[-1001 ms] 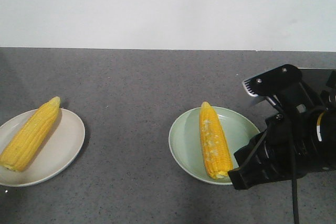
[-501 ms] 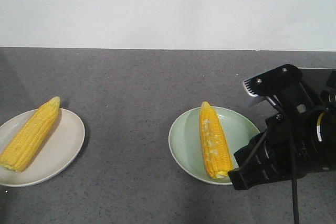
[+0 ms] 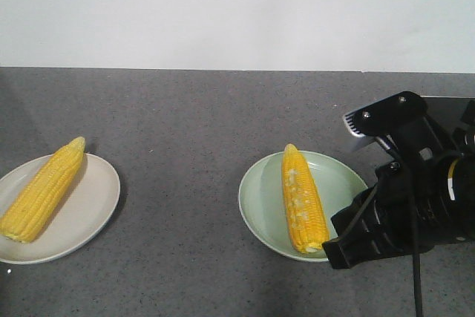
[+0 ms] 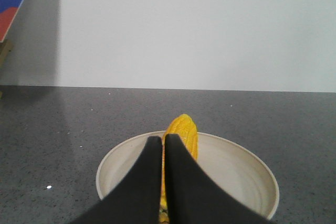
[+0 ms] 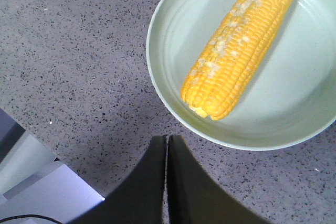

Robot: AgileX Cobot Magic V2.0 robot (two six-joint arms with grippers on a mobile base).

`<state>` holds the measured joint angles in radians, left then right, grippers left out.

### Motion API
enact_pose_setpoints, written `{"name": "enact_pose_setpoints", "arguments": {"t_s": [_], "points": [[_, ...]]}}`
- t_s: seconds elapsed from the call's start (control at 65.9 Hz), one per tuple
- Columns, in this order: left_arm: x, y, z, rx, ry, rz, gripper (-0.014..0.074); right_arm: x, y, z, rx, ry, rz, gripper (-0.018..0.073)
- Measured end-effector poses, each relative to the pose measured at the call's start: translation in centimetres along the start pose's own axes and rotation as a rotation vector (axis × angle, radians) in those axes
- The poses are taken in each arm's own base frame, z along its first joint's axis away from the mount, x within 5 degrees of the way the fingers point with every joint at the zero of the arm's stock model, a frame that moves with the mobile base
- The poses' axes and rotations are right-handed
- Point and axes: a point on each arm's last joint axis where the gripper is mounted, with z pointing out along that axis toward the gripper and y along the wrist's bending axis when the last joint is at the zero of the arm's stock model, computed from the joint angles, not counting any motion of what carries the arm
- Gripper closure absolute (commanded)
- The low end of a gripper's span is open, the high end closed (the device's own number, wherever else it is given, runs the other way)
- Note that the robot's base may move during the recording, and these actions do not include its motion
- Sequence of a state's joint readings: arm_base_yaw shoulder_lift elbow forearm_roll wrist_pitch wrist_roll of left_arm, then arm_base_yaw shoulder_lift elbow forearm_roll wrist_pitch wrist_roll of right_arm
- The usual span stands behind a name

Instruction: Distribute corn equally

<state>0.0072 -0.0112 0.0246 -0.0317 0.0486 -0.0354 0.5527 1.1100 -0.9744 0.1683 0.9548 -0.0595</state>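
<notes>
One bright yellow corn cob (image 5: 242, 45) lies on a pale green round plate (image 5: 173, 56), just ahead of the right pincer (image 5: 167, 142), whose black jaws are pressed together, holding nothing. A second yellow corn cob (image 4: 182, 135) lies on a cream round plate (image 4: 236, 166) directly ahead of the left pincer (image 4: 163, 141), also closed and empty. Both plates sit on the speckled grey counter (image 3: 185, 116).

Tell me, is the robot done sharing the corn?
It looks done. One cob lies on the white plate and one cob on the green plate, so each has the same. Nothing is in hand: the left gripper and right gripper are shut and empty. No more corn shows on the table, so nothing seems left.
</notes>
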Motion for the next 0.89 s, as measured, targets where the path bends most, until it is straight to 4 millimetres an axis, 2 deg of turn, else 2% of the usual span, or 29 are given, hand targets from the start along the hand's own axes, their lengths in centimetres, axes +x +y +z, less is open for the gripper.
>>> {"name": "enact_pose_setpoints", "arguments": {"t_s": [0.895], "points": [[-0.56,0.08,-0.02,-0.016,-0.062,0.001,0.0604,0.01,0.0,0.0,0.0,0.001,0.0,0.0569]]}}
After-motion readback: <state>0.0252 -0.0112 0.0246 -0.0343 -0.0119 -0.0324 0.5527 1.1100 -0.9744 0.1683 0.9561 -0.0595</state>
